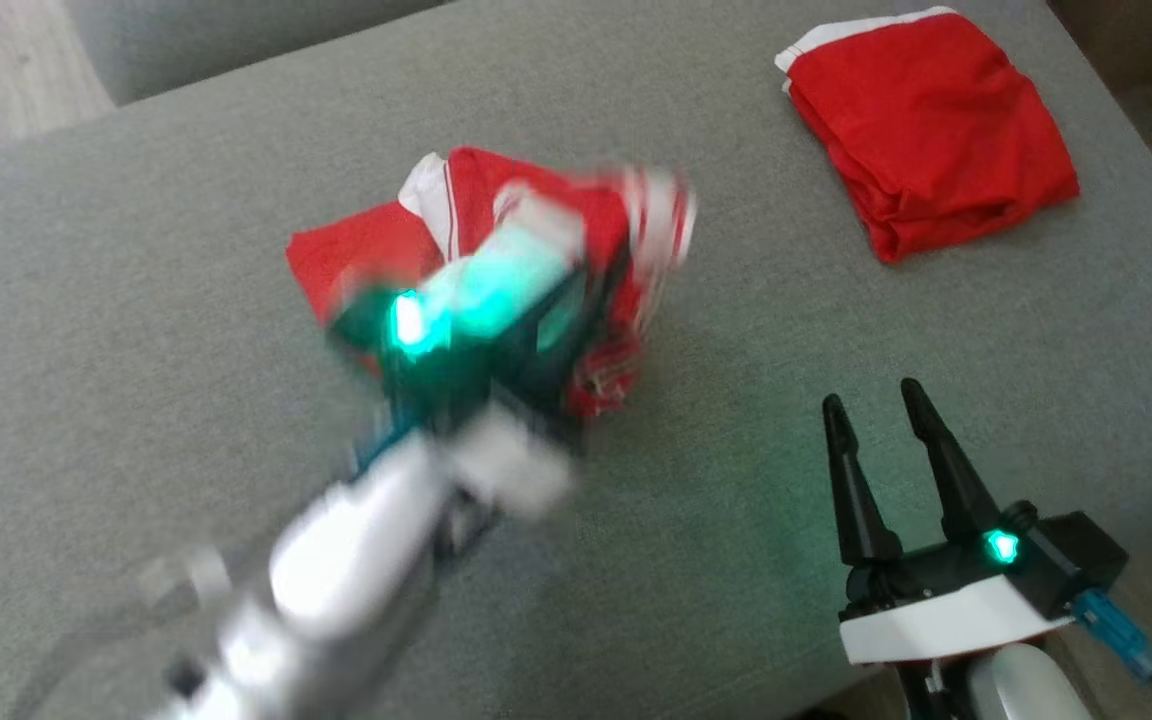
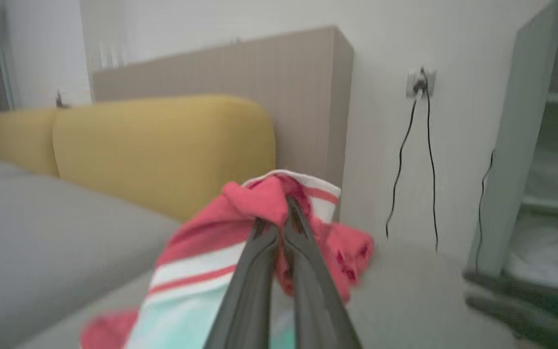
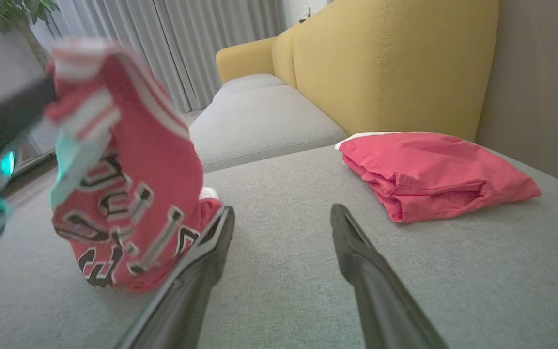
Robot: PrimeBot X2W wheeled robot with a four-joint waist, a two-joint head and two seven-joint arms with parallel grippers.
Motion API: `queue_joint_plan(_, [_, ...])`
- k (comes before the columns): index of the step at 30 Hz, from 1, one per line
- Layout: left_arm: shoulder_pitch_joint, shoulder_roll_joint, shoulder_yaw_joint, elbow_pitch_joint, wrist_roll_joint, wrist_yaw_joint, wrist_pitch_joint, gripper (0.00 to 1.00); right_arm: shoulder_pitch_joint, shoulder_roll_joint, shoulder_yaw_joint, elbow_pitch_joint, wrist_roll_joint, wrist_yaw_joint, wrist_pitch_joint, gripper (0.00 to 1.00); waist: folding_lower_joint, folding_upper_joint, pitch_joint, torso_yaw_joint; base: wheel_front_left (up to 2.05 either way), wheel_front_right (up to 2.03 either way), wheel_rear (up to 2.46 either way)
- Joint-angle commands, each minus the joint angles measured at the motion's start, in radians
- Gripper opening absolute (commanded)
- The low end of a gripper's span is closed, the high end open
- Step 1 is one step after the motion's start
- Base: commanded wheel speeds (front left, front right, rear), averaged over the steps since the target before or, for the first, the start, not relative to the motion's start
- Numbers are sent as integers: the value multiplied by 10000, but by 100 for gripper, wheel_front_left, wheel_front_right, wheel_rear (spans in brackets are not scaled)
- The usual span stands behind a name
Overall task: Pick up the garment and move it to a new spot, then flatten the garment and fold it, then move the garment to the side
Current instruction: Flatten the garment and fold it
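The garment [image 1: 386, 250] is a crumpled red jersey with white stripes and black-and-white lettering, bunched at the middle of the grey cushion. My left gripper [image 2: 284, 206] is shut on a fold of the garment [image 2: 255, 198] and holds it lifted off the cushion. In the right wrist view the garment [image 3: 138, 194] hangs at the left, its lower end near the cushion. In the head view the left arm is blurred over the garment. My right gripper [image 1: 871, 398] stands open to the lower right, over bare cushion, with nothing between its fingers.
A second red garment [image 1: 926, 130], folded, lies at the far right of the grey cushion [image 1: 136, 300]. Yellow backrests [image 3: 395, 63] rise behind. A wall with a socket and hanging cables [image 2: 419, 145] and a shelf unit [image 2: 550, 169] stand beyond the cushion's end.
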State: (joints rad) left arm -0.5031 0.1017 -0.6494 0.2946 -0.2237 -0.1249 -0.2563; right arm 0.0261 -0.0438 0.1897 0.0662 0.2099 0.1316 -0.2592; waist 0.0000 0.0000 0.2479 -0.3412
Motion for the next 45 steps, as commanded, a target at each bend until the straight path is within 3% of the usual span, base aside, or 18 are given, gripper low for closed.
queue_joint_plan(1, [-1545,240,79,-581,-587,-54,58,0,-160,-64,313,-292,52,-9,-26,100,0,0,-106,82,0,0,0])
queue_joint_plan(3, [-2274,384,-65,-686,-936,-54,119,0,-154,-64,346,-289,58,-9,-26,100,0,0,-132,114,0,0,0])
queue_joint_plan(8, [-6181,1270,-7,-926,-2757,-56,305,0,-137,-64,327,-268,44,-9,-26,100,0,0,-303,332,0,0,0])
queue_joint_plan(13, [-6961,1943,930,-613,-3582,-56,170,0,-24,-64,238,-256,-62,-9,-26,100,0,0,-607,699,0,0,0])
queue_joint_plan(17, [-5062,2592,1410,-779,-4267,88,96,0,59,-64,122,-280,-204,-9,-26,100,0,0,-740,1152,0,0,0])
queue_joint_plan(20, [-2571,3139,1550,-1101,-4617,437,37,0,98,-64,-88,-368,-292,-9,-26,100,0,0,-683,1600,0,0,0])
queue_joint_plan(24, [714,3428,2076,-1197,-5047,844,-40,0,-2,-64,-292,-430,-460,-9,-26,100,0,0,-435,2199,0,0,0])
queue_joint_plan(28, [2870,3099,2870,-1419,-4652,824,-50,0,-167,-64,-503,-466,-616,-9,-26,100,0,0,-224,2718,0,0,0])
queue_joint_plan(32, [4039,2624,3227,-1362,-4285,467,-52,0,-200,-64,-626,-422,-772,-9,-26,100,0,0,-168,3163,0,0,0])
queue_joint_plan(33, [4172,2564,3243,-1329,-4231,382,-52,33,-207,-64,-637,-413,-802,-9,-26,100,0,0,-155,3241,0,0,0])
queue_joint_plan(34, [4230,2570,3273,-1324,-4118,326,-53,100,-223,-64,-633,-405,-828,-9,-26,100,0,0,-137,3296,0,0,0])
queue_joint_plan(36, [4173,2664,3441,-1405,-3915,261,-53,100,-281,-64,-608,-398,-875,-9,-26,100,0,0,-76,3356,0,0,0])
queue_joint_plan(41, [2908,3596,3744,-2400,-3124,178,64,100,-510,-64,-587,-483,-890,-9,-26,100,0,0,313,3326,0,0,0])
queue_joint_plan(43, [1429,4252,3721,-3171,-2935,88,819,100,-727,-64,-497,-514,-900,-9,-26,100,0,0,674,3155,0,0,0])
queue_joint_plan(45, [852,4462,3583,-3358,-2883,50,1201,100,-794,-64,-465,-531,-911,-9,-26,100,0,0,797,3077,0,0,0])
